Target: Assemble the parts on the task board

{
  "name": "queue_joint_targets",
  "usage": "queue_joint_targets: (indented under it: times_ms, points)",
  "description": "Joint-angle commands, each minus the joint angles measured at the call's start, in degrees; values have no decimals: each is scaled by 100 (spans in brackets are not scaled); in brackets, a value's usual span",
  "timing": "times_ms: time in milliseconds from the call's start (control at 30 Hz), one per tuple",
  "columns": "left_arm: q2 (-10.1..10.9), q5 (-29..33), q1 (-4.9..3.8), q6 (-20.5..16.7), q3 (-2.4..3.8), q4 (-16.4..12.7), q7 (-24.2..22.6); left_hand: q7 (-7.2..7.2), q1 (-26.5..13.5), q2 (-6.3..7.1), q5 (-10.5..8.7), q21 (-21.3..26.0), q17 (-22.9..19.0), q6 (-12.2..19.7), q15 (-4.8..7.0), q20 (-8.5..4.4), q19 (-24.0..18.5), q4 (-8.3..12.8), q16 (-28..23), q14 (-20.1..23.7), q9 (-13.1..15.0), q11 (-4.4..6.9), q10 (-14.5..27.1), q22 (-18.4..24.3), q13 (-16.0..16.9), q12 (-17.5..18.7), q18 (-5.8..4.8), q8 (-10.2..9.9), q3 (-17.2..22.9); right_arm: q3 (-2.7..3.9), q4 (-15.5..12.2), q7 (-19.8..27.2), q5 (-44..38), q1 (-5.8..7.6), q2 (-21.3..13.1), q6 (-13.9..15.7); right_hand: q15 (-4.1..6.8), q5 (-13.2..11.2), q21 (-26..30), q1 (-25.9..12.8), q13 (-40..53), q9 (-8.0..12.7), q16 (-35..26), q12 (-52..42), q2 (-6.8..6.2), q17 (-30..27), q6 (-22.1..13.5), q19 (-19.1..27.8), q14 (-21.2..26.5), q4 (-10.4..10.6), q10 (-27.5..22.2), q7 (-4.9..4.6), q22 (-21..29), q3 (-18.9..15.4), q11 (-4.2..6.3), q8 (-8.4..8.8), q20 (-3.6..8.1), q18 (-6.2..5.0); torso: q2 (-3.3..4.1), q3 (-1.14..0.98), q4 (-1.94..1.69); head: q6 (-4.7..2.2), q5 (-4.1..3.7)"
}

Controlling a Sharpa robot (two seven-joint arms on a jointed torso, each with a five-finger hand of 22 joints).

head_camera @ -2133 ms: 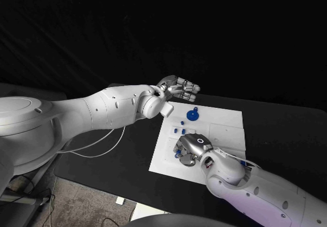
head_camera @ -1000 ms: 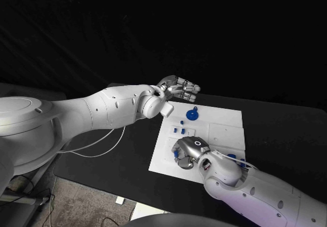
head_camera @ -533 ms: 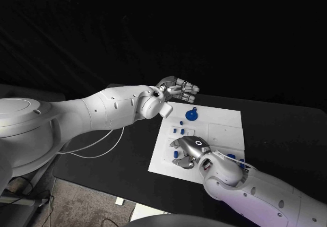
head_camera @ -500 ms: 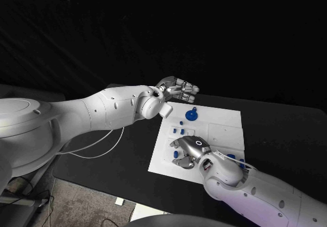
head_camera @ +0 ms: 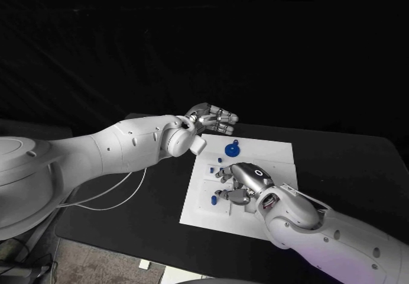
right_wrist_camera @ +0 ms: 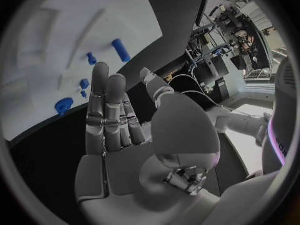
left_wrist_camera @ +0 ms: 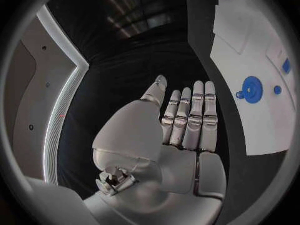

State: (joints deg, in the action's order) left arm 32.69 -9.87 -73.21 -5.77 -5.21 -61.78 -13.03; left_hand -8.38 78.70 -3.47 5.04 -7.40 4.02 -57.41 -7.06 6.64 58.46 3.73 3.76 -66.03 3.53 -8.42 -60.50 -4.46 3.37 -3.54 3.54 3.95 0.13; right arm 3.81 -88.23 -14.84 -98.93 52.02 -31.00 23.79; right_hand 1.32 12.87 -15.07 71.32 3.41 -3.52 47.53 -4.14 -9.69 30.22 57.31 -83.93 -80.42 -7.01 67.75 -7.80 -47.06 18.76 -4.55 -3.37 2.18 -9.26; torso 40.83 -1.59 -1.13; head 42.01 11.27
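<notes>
The white task board (head_camera: 273, 155) lies in the middle of the black table. A round blue part (head_camera: 231, 148) sits near its far edge, and small blue parts (head_camera: 213, 200) lie along its left side. My right hand (head_camera: 241, 183) hovers over the board's near left area, fingers stretched out and holding nothing. In the right wrist view the right hand (right_wrist_camera: 115, 120) is flat, with a blue cylinder (right_wrist_camera: 120, 50) and small parts (right_wrist_camera: 64, 105) beyond its fingertips. My left hand (head_camera: 213, 118) hangs above the table past the board's far left corner. Its fingers (left_wrist_camera: 190, 117) are straight and hold nothing, with the round part (left_wrist_camera: 252, 90) off to one side.
The black table (head_camera: 341, 154) extends to the right of the board. A white cable (head_camera: 111, 189) loops under my left arm over the table's left part. My right forearm (head_camera: 315, 225) covers the board's near right corner.
The head camera has shifted. My right hand's fingers have uncurled from a bent pose over the board's near left part. The left hand keeps its place.
</notes>
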Motion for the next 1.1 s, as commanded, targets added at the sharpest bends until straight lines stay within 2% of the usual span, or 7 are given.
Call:
queue_joint_targets:
  times_ms: [33, 233, 300, 400, 467, 867, 1100]
  points:
    - [21, -10, 1, 94, 5, -14, -36, 4, -7, -52, -21, -3, 4, 26, -20, -6, -17, -9, -7, 20, 3, 8, 28, 6, 0, 17, 25, -13, -25, 111, -122, 256, 822, 68, -220, -201, 55, 23, -44, -187, 15, -11, 33, -12, 2, 31, 88, -207, -12, -15, 285, 31, -39, 183, 77, -24, 78, 159, -3, 1, 16, -128, -189]
    - [115, -15, 1, 86, 5, -41, -45, 4, -10, -52, -22, -4, 4, 22, -19, -7, -17, -8, -6, 19, 3, 11, 16, 6, 1, 16, 25, -13, -26, 342, -161, 346, 2007, 311, -811, -882, 291, -131, -169, -416, 438, -41, 66, -840, 254, 153, 509, -188, -17, 71, 1227, 213, -148, 27, 464, -29, 293, 324, -3, -18, 30, -252, -459]
    - [159, -20, 2, 74, 5, -64, -58, 3, -13, -47, -24, -4, 4, 17, -18, -7, -16, -6, -6, 17, 3, 14, 0, 5, 1, 15, 24, -13, -31, 369, -140, 338, 2435, 418, -1012, -1095, 357, -145, -212, -450, 2199, -47, 59, -2741, 422, 267, 606, -195, -52, -13, 130, 237, -208, -372, 501, -8, 407, 461, -6, -25, 44, -300, -543]
    - [218, -24, 5, 73, 5, -104, -76, 7, -14, -49, -23, -5, 4, 17, -16, -9, -15, -5, -6, 14, 2, 16, -7, 5, 1, 16, 24, -15, -30, 391, -112, 221, 2805, 545, -1267, -1413, 369, -290, -339, -506, 2856, -116, 223, -3462, 558, 446, 729, -221, -97, 27, 166, 316, -313, -352, 564, -26, 404, 456, -10, -33, 49, -378, -644]
    - [265, -37, 18, 150, 5, -135, -103, 9, -18, -43, -20, -6, 4, 15, -15, -11, -14, 2, -7, 12, 3, 24, -39, 5, 0, 17, 23, -14, -33, 402, -72, 109, 3006, 629, -1445, -1672, 380, -758, -501, -644, 3617, -167, 498, -4105, 636, 809, 782, -216, -77, 174, 42, 356, -427, -165, 624, -17, 439, 499, -25, -45, 64, -423, -723]
    - [601, -110, 155, 386, 5, -444, -361, 69, -60, 1, -18, 16, 0, 107, -4, -23, -29, 18, -7, 41, 2, 146, -330, 12, 6, 18, -11, -23, -52, 418, 29, -976, 3777, 776, -2049, -2855, 382, -716, -1172, -988, 6279, -444, 1256, -5585, 716, 2838, 747, -187, -212, 424, 784, 387, -1130, 180, 607, -27, 423, 423, -77, -92, 101, -417, -896]
    - [751, -216, 189, 493, 6, -597, -446, 80, -22, 113, -216, 26, 0, 245, 6, -22, -33, 170, -2, 22, 0, 150, -182, 13, 4, 21, -18, -22, -115, 418, 67, -1669, 3917, 780, -2113, -3429, 371, -595, -1381, -1243, 6662, -527, 1337, -5782, 838, 3088, 713, -193, -245, 382, 901, 389, -1344, -165, 601, -26, 413, 417, -79, -72, 99, -376, -1016]
